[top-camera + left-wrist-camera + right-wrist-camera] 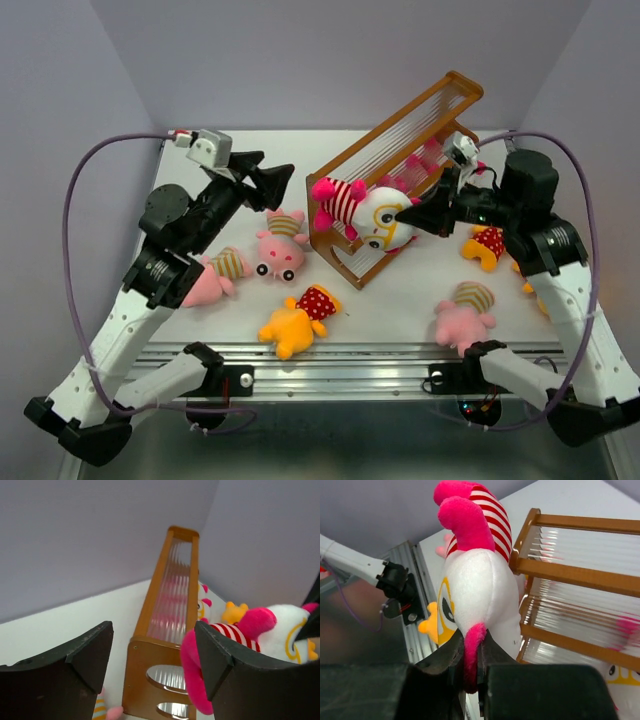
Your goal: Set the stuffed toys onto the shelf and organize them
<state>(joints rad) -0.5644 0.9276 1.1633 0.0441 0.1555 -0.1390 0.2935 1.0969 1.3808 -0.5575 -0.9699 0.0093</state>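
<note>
Right arm (550, 250) hides most of a yellow toy (527, 287) at four o'clock; white toy (281, 624) is near mid-frame.

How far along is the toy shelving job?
Done: some pink plush shows through the shelf rods. In hand: the right gripper pinches the white-faced toy by its pink ear at the shelf's end; the left gripper is open. Left: the yellow toy and at least four others lie on the table.

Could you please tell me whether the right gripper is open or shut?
Shut: the right gripper pinches a pink part of the white-faced toy between its fingers.
</note>
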